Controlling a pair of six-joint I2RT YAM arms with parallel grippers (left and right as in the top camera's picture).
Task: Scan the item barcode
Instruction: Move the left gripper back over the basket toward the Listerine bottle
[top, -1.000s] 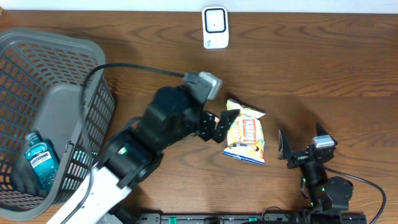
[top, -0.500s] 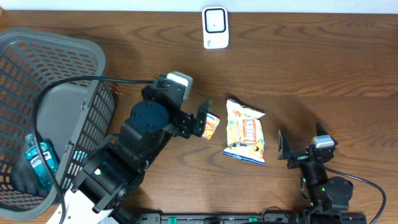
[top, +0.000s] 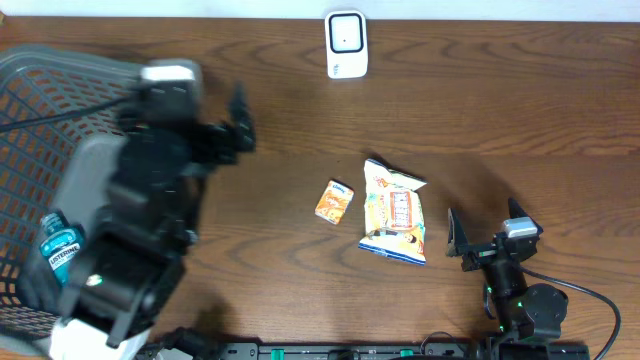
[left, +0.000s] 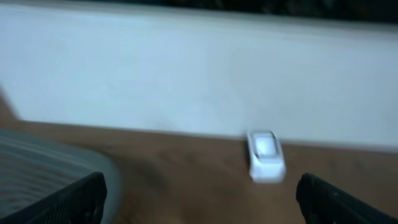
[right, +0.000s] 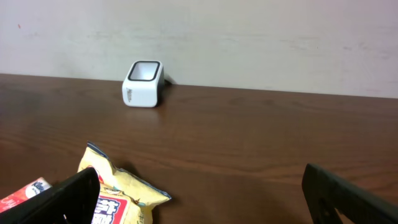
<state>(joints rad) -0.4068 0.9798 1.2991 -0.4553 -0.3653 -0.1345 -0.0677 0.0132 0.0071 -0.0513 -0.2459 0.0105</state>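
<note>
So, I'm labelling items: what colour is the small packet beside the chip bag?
The small packet is mostly orange, pale at one end; best seen overhead.

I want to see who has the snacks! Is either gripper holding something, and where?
Nothing is held. The left gripper and right gripper are both open and empty; the small orange packet and the chip bag lie loose on the table.
</note>
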